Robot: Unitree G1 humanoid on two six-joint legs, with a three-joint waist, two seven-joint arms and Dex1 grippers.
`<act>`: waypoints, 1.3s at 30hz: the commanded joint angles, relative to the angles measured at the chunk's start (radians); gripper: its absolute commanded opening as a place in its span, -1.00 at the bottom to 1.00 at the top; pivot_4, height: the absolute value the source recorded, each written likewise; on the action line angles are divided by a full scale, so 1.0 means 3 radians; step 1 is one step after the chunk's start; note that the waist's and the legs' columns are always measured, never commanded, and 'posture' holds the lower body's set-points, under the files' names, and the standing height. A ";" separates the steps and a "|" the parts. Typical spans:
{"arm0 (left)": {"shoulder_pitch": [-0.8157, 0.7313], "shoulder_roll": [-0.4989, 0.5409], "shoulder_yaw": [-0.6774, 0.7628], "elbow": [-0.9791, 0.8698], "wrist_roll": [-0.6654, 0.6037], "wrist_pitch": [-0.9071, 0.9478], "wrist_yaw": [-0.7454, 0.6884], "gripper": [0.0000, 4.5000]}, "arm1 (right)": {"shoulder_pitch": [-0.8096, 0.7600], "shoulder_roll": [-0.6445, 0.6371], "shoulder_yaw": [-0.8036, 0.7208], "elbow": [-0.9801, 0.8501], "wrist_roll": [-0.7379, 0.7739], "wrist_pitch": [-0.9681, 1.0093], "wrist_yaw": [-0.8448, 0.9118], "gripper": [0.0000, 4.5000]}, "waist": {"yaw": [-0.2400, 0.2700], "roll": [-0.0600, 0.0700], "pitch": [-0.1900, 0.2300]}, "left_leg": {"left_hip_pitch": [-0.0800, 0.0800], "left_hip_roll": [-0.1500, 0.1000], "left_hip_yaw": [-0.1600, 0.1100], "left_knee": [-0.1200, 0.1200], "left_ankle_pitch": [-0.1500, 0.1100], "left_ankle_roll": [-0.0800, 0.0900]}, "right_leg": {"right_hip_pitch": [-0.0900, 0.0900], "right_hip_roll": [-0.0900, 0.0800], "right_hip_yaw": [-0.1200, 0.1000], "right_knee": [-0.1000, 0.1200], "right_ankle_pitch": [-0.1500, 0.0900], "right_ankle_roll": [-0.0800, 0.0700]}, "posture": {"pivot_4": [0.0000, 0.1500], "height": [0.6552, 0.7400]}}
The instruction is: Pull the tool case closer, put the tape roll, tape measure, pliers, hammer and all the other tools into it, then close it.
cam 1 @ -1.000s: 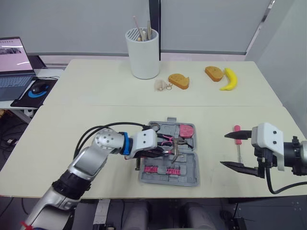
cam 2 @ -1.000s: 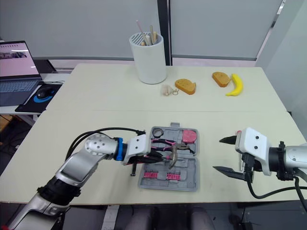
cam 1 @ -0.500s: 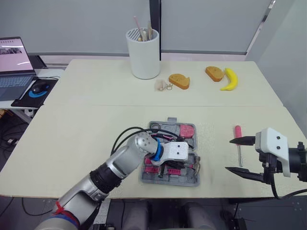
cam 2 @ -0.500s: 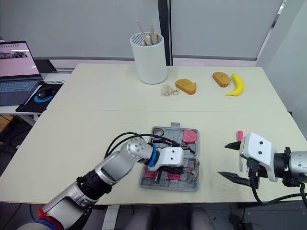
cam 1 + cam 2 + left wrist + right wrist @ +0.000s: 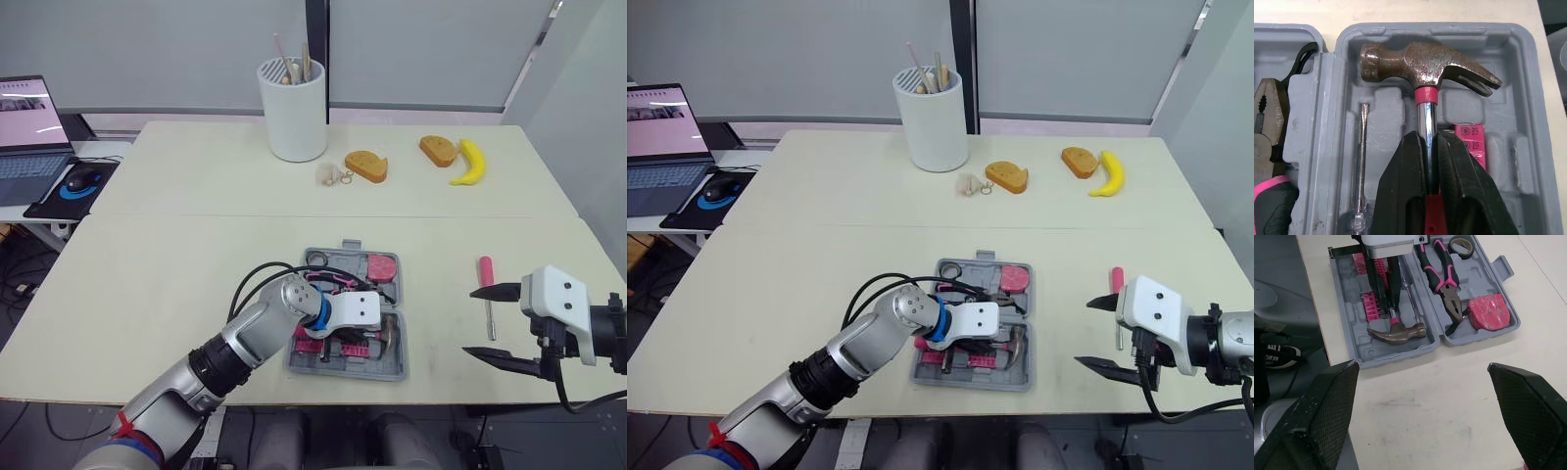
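Left hand (image 5: pixel 1427 139) is clamping the hammer (image 5: pixel 1425 63) over the tool case (image 5: pixel 1528 98) (pliers (image 5: pixel 1448 293) beside it); right hand (image 5: pixel 470 321) is gaping empty, screwdriver (image 5: pixel 485 269) lying nearby.

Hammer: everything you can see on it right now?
The hammer is a claw hammer: tarnished brownish steel head, bright metal shaft, pink collar under the head, pink grip below. It is held tilted over the grey tool case, a slim screwdriver in the slot beside it. The left gripper has its black fingers shut on the shaft just below the collar.
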 commanded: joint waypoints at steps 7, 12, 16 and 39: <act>-0.0063 -0.0133 0.0027 -0.0095 0.0026 0.0133 0.0125 -0.96 | -0.0027 -0.0051 -0.0063 -0.0111 0.0012 0.0003 -0.0018 1.00 | 0.0000 0.0000 0.0000 | 0.0000 0.0001 0.0000 0.0000 0.0000 0.0000 | 0.0000 -0.0001 0.0000 0.0000 0.0000 0.0000 | 1.00 1.00; -0.0083 -0.0143 0.0084 -0.0157 -0.0033 0.0250 0.0142 -0.80 | -0.0058 -0.0059 -0.0073 -0.0096 0.0021 0.0015 -0.0026 1.00 | 0.0000 0.0000 0.0000 | 0.0000 0.0001 0.0000 0.0001 0.0000 0.0000 | 0.0000 -0.0001 0.0000 0.0000 0.0000 0.0000 | 1.00 1.00; -0.0105 -0.0134 0.0182 -0.0254 -0.0121 0.0357 0.0142 -0.27 | -0.0073 -0.0060 -0.0067 -0.0093 0.0024 0.0017 -0.0030 1.00 | 0.0000 0.0000 0.0000 | 0.0000 0.0001 -0.0001 0.0001 0.0000 0.0000 | 0.0000 -0.0001 0.0000 0.0000 0.0000 0.0000 | 1.00 1.00; 0.0350 0.0557 0.0637 -0.0025 -0.0441 -0.0911 -0.0260 -0.70 | -0.0041 -0.0003 -0.0096 -0.0141 0.0055 0.0060 -0.0145 1.00 | 0.0002 0.0003 -0.0002 | 0.0002 0.0001 0.0000 0.0001 0.0000 0.0000 | 0.0001 -0.0005 0.0000 0.0001 0.0000 0.0000 | 1.00 1.00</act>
